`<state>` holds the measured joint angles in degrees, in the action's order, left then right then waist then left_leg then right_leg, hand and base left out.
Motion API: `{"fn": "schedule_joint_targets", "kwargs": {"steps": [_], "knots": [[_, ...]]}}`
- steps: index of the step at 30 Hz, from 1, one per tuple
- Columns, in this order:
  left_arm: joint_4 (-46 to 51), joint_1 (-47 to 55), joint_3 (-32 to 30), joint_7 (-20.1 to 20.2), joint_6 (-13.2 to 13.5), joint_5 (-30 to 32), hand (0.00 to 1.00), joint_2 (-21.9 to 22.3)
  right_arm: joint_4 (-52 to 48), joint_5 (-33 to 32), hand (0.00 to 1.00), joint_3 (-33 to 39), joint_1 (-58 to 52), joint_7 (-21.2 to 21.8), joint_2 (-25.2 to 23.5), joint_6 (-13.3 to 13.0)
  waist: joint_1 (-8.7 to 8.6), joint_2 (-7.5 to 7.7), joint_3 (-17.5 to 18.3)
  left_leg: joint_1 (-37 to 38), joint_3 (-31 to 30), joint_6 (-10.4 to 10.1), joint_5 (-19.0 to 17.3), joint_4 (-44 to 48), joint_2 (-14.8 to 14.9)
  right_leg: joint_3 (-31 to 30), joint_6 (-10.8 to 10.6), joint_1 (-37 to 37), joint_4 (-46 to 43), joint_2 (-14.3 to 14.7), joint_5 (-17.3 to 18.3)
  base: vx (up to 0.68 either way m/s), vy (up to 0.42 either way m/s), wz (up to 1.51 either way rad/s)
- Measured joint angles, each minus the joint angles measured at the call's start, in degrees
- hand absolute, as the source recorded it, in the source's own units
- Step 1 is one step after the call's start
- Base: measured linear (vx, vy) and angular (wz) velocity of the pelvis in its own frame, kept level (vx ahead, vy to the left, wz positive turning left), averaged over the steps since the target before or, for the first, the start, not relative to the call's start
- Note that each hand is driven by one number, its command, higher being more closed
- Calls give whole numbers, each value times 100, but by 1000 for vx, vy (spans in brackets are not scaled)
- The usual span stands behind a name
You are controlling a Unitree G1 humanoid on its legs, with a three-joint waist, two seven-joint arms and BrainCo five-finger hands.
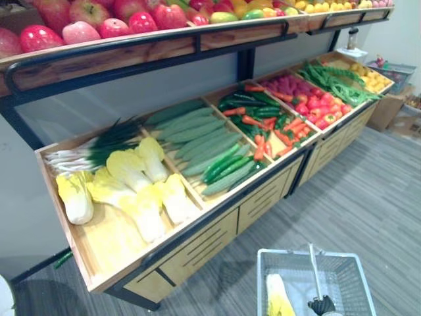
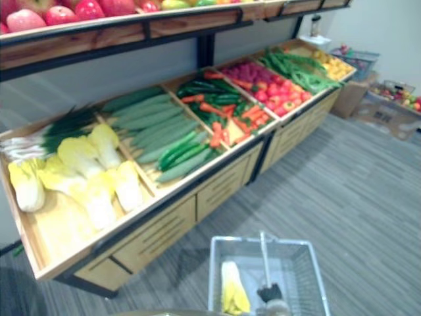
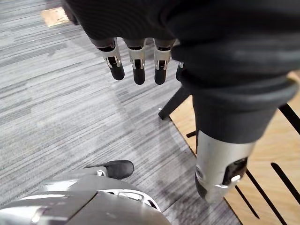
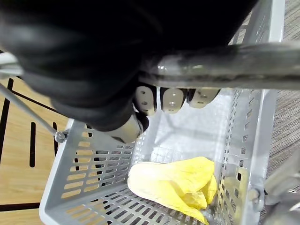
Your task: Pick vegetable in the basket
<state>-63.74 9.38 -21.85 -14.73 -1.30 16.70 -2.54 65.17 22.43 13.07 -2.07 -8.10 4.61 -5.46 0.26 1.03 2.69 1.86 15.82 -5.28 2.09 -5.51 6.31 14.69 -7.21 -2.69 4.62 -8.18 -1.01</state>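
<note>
One pale yellow cabbage (image 4: 173, 185) lies on the floor of the grey plastic basket (image 1: 302, 251). The basket hangs from my right hand (image 4: 171, 99), whose fingers are curled round its handle (image 4: 225, 65); I cannot make out the thumb's hold well in the right wrist view. My left hand (image 3: 135, 58) hangs low beside the foot of the wooden stand (image 3: 276, 145), fingers straight and loose, holding nothing. More cabbages (image 1: 131, 187) lie heaped in the stand's left bin, beside spring onions (image 1: 99, 148), cucumbers (image 1: 197, 135) and carrots (image 1: 270, 135).

My worry from here is that the basket sits well apart from that bin. A cabbage carried across could slip from a loose grasp and land on the carpet (image 1: 368, 197). Lifting the left hand carelessly may also clip the stand's front edge, and any lurch could set the basket swinging on its handle.
</note>
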Motion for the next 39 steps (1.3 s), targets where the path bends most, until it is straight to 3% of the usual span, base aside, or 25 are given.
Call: {"fn": "schedule_joint_targets", "kwargs": {"steps": [2, 6, 9, 10, 11, 12, 13, 14, 16, 20, 21, 24, 27, 28, 29, 31, 32, 34, 35, 36, 37, 38, 39], "knots": [[4, 3, 249, 68, 100, 10, 0, -47, -9, -3, 100, 4, 9, 0, 9, -9, 8, 14, -111, 197, 109, 6, -30, 5, 2, -141, 4, -89, -103, -11, 2, 22, 6, -32], [51, -47, 880, 182, 235, 212, 0, -149, -161, -236, 100, 273, -15, -13, 90, -36, -53, -44, -299, 99, 312, 77, -662, 788, 10, -431, -113, 269, -1068, -264, 406, -87, 66, -36], [37, -83, 1137, 193, 250, 221, 0, -270, -218, -523, 100, 511, -6, -51, 63, -37, -121, 69, -356, 50, 692, 133, -706, 735, -137, -764, -101, 742, -1290, -412, 517, -90, 116, -59], [5, -81, 1160, 186, 243, 226, 0, -307, -318, -578, 100, 584, 9, -79, 7, -36, -186, 93, -443, 78, 953, 138, -686, 710, -169, -814, 86, 839, -1223, -412, 464, -73, 165, -95], [-10, -86, 1237, 178, 233, 235, 0, -321, -393, -676, 100, 660, 29, -111, -15, -34, -185, 75, -523, 124, 1258, 166, -655, 656, -129, -505, 482, 876, -1098, -452, 488, -61, 135, -109], [-8, -88, 1266, 172, 234, 255, 0, -311, -389, -676, 100, 678, 58, -129, 4, -31, -180, 27, -576, 131, 1419, 194, -652, 598, -63, -157, 730, 873, -1121, -497, 570, -104, 85, -127], [-8, -126, 1291, 157, 232, 269, 0, -312, -397, -678, 100, 681, 145, -144, 23, -34, -184, -109, -654, 158, 1716, 266, -677, 576, 120, 555, 846, 1006, -1614, -640, 644, -71, 19, -122], [-8, -197, 1293, 157, 231, 317, 0, -395, -389, -688, 100, 688, 196, -147, -14, -33, -182, 17, -747, 228, 1913, 241, -716, 618, 205, 1106, 872, 1036, -2313, -712, 663, -26, -28, -123], [-15, -239, 1273, 174, 228, 407, 0, -518, -330, -683, 100, 684, 181, -141, -76, -27, -146, 211, -820, 380, 2180, 103, -797, 673, 213, 1462, 817, 895, -2330, -631, 697, 58, -37, -107], [-158, -335, 1247, 225, 193, 472, 0, -465, -343, -706, 100, 919, 89, -148, -68, -16, -194, 112, -875, 635, 2769, 52, -721, 679, 235, 1282, 602, 790, -1655, -303, 560, 106, -30, -91], [-153, -369, 1247, 240, 197, 474, 0, -420, -342, -772, 100, 970, 38, -149, -49, 5, -215, 37, -858, 639, 2807, 52, -721, 698, 263, 1175, 412, 691, -1267, -165, 402, 95, -71, -66], [-118, -466, 1236, 253, 213, 481, 0, -342, -318, -777, 100, 1002, 28, -145, -28, 30, -185, -110, -897, 629, 3080, 45, -717, 808, 338, 868, 418, 488, -323, 106, -91, 39, -60, -65], [-87, -478, 1122, 249, 234, 477, 0, -308, -218, -781, 100, 920, 29, -151, -18, 20, -180, -91, -929, 566, 3100, 36, -722, 1459, 532, 677, 420, 326, -73, 123, -167, 30, -42, -39], [30, -470, 1013, 243, 237, 475, 0, -282, -173, -783, 100, 845, 28, -148, -13, 2, -162, -39, -952, 304, 3039, 33, -725, 2519, 879, 617, 456, 252, -85, 70, -142, 46, -75, -39], [74, -464, 961, 238, 249, 447, 0, -249, -176, -781, 100, 761, 32, -144, 34, -15, -150, -123, -992, 81, 2878, 45, -715, 3463, 1252, 507, 510, 152, -88, 126, -103, 45, -67, -40], [89, -452, 828, 226, 258, 426, 0, -185, -172, -768, 100, 652, 26, -138, 120, -22, -119, -189, -1036, -259, 2355, 105, -667, 4239, 1514, 361, 532, 86, -109, 174, -59, 60, 46, -56], [94, -450, 793, 210, 283, 417, 0, -107, -158, -755, 100, 614, 77, -134, 234, -11, -7, -287, -1058, -340, 1404, -41, -1148, 4088, 1216, 60, 537, 70, -188, 100, -51, 81, 130, -79], [96, -447, 810, 190, 329, 373, 0, -94, -132, -743, 100, 614, 129, -131, 269, -4, -5, -277, -1062, -349, 450, -171, -1457, 3222, 674, -184, 516, 70, -228, -22, -46, 59, 154, -78], [95, -435, 827, 167, 354, 371, 0, -78, -126, -744, 100, 601, 136, -128, 254, -8, -8, -295, -1055, -267, -26, -154, -1373, 2434, 494, -298, 352, 118, -264, -33, -27, 11, 170, -61], [89, -431, 844, 160, 362, 371, 0, -61, -128, -745, 100, 597, 138, -129, 252, -14, -21, -347, -1052, -270, -196, -144, -1234, 2084, 460, -361, 313, 148, -254, 19, -12, -33, 225, -62], [84, -425, 854, 155, 366, 374, 0, 6, -127, -752, 100, 593, 143, -130, 324, -24, -16, -491, -1061, -289, -486, -226, -1157, 1686, 519, -470, 208, 186, -148, 174, -48, -43, 231, -49], [78, -428, 845, 154, 355, 373, 0, -28, -103, -757, 100, 562, 151, -128, 259, -16, -18, -454, -1020, -287, -386, -224, -1210, 1671, 445, -549, 92, 132, 3, 110, -123, -38, 217, -48], [95, -375, 871, 142, 362, 398, 0, -103, -116, -769, 100, 530, 126, -125, 183, -37, -24, -313, -966, -312, -282, -195, -1209, 1551, 302, -571, 53, 142, 147, -17, -189, 16, 185, -35]]}}
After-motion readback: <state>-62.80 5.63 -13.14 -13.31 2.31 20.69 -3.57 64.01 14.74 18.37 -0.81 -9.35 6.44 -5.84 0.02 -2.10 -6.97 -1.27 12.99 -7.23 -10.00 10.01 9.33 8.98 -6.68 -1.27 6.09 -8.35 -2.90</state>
